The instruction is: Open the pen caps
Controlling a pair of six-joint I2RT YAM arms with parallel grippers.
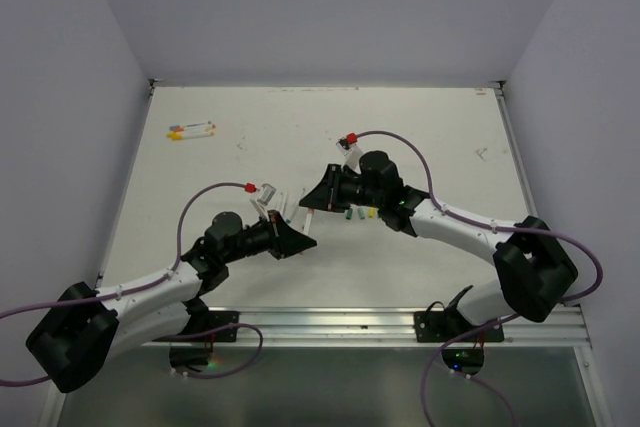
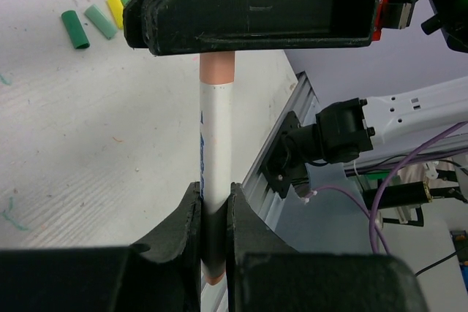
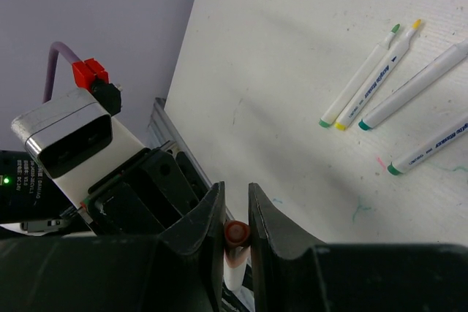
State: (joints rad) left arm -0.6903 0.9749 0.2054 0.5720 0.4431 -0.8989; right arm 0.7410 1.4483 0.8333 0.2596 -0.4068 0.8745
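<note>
My left gripper [image 2: 216, 193] is shut on the white body of a pen [image 2: 217, 133], which it holds off the table. My right gripper [image 3: 235, 193] is shut on that pen's orange-red cap [image 3: 237, 233], which also shows in the left wrist view [image 2: 217, 68] just under the right fingers [image 2: 248, 5]. In the top view the left gripper [image 1: 299, 239] and the right gripper [image 1: 312, 201] meet tip to tip at mid table. Loose caps, dark green [image 2: 74, 28], pale green [image 2: 100, 21] and yellow [image 2: 115, 9], lie on the table. Several uncapped pens [image 3: 358, 96] lie side by side.
Three more pens [image 1: 190, 129] lie at the far left of the white table [image 1: 420, 127]. An aluminium rail [image 1: 350, 322] runs along the near edge. Purple cables [image 1: 400, 137] loop over both arms. Grey walls close in the left, back and right.
</note>
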